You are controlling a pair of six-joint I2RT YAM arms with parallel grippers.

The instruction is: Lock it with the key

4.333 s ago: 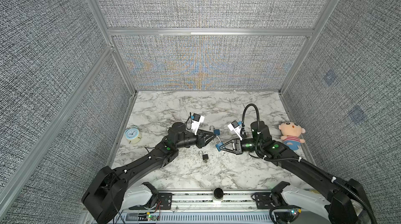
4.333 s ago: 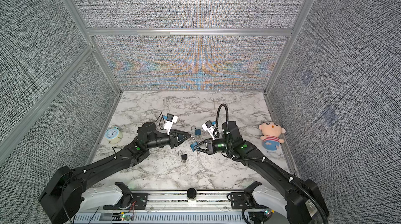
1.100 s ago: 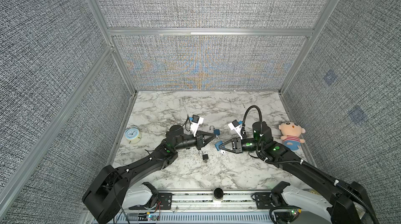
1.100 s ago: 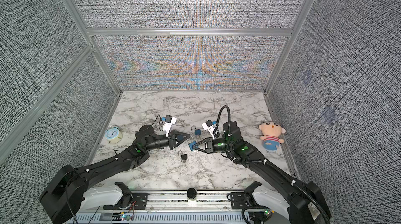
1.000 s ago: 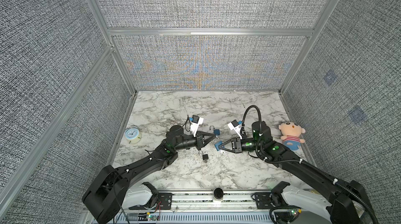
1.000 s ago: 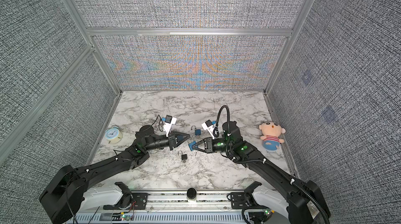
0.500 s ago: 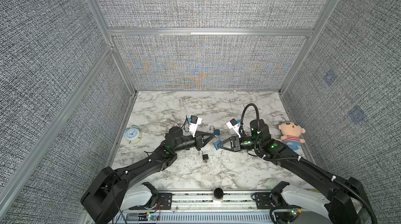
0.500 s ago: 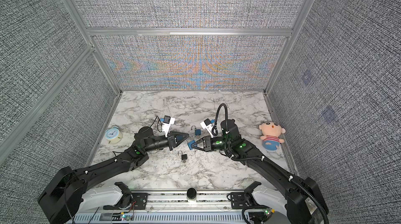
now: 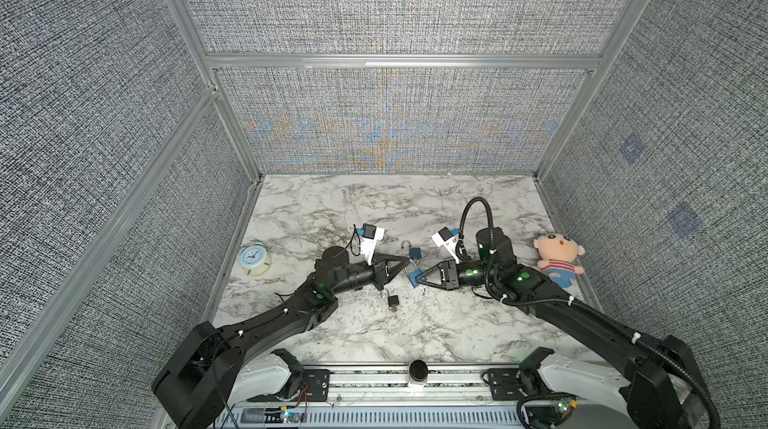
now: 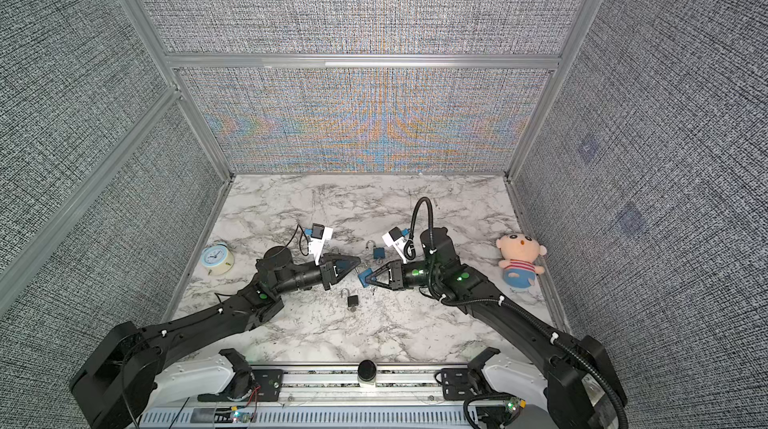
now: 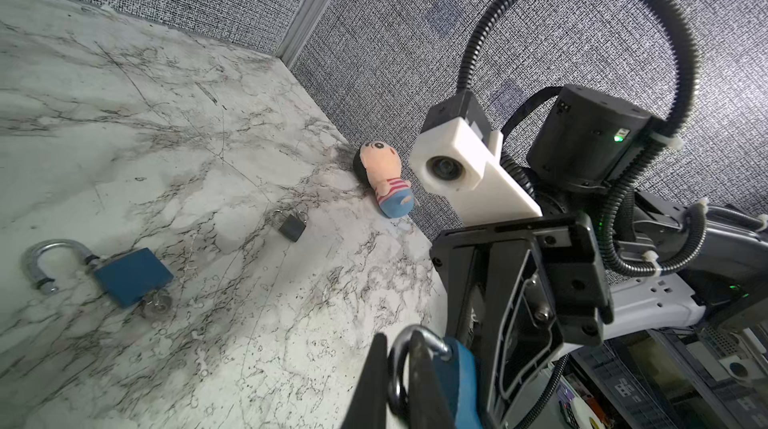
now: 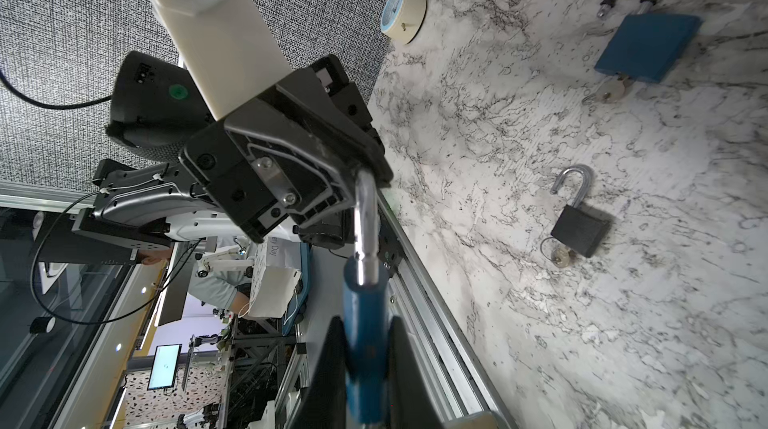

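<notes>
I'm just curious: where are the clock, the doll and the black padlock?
clock (image 9: 251, 256), in a top view, dial.
doll (image 9: 557, 243), in a top view, face.
black padlock (image 12: 579, 229), right wrist view, body.

walled on three sides with grey woven fabric panels (image 9: 386, 3), framed in aluminium bars (image 9: 399, 61). floored with white, grey-veined marble bench (image 9: 316, 206). edged at front by metal rail (image 9: 365, 379). lit evenly, soft shadows. beyond rail in right wrist view: dim workroom, glowing monitor (image 12: 164, 366).

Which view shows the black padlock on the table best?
The right wrist view: the black padlock lies large and unobstructed, shackle open, key at its base. The left wrist view shows it small and distant; both top views show only a tiny dark block.
</notes>
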